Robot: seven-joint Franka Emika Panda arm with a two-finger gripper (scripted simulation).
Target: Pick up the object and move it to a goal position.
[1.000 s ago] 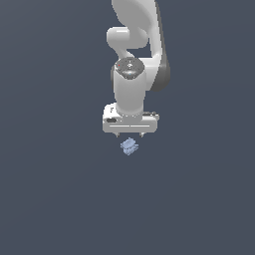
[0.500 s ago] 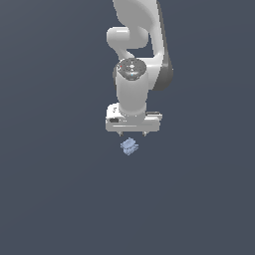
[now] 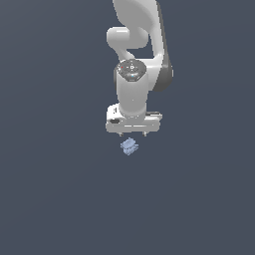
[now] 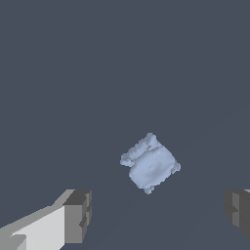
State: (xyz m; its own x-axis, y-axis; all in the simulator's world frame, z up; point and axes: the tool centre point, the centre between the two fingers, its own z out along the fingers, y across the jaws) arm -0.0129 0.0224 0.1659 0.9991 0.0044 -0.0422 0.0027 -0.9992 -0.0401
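The object [image 3: 129, 146] is a tiny pale blue lumpy piece lying on the dark grey floor, just in front of and below the white gripper [image 3: 133, 133]. In the wrist view the object [image 4: 150, 164] lies on the floor beyond the line between the two dark fingertips [image 4: 80, 215], slightly nearer the other fingertip [image 4: 238, 211]. The gripper [image 4: 158, 212] stands open, wide apart, with nothing between its fingers. It hovers above the object without touching it.
The white arm [image 3: 139, 55] rises behind the gripper toward the top of the exterior view. A plain dark grey floor [image 3: 55, 189] surrounds the object on all sides.
The gripper has shifted slightly toward the exterior view's right and lower, coming closer over the object. The object has not moved.
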